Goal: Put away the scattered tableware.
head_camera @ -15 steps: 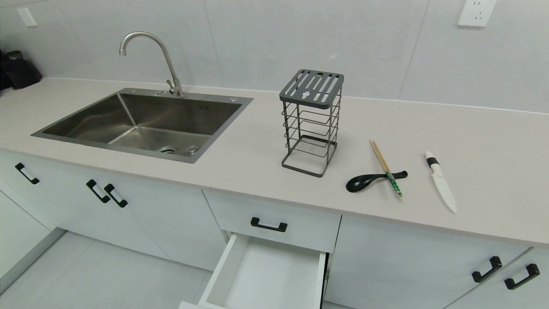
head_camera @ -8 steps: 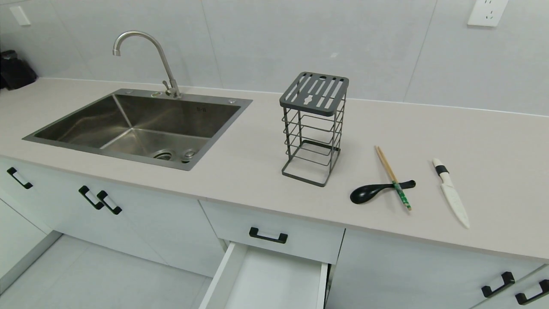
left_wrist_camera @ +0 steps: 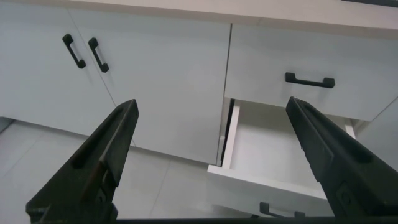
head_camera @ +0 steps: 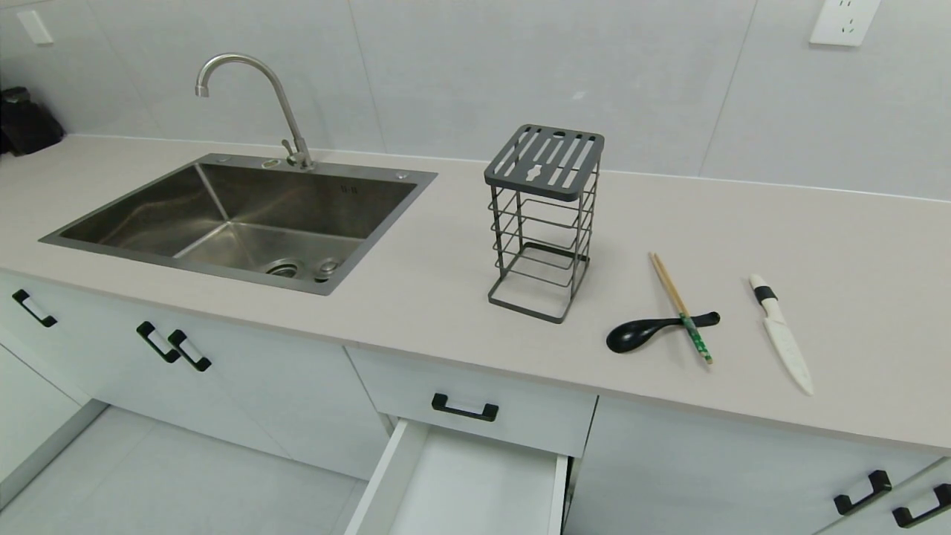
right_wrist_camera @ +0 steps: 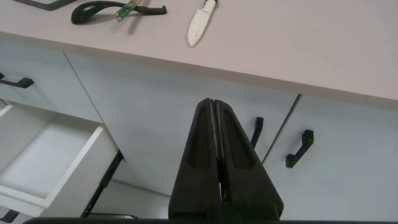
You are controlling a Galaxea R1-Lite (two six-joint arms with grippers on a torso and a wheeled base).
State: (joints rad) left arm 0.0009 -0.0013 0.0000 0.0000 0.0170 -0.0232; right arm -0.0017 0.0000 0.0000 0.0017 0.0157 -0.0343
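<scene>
2 chopsticks point(head_camera: 680, 307) cross spoon point(head_camera: 630, 338) near edge.

The right tool point(right_wrist_camera: 214, 104) has its fingers pressed together, in front of white cabinet doors point(right_wrist_camera: 186, 106) below the bench point(right_wrist_camera: 311, 43). On the bench, chopsticks point(right_wrist_camera: 132, 7) cross a black spoon point(right_wrist_camera: 93, 10), with a white knife point(right_wrist_camera: 200, 25) near them. A drawer point(right_wrist_camera: 43, 155) stands open.
</scene>
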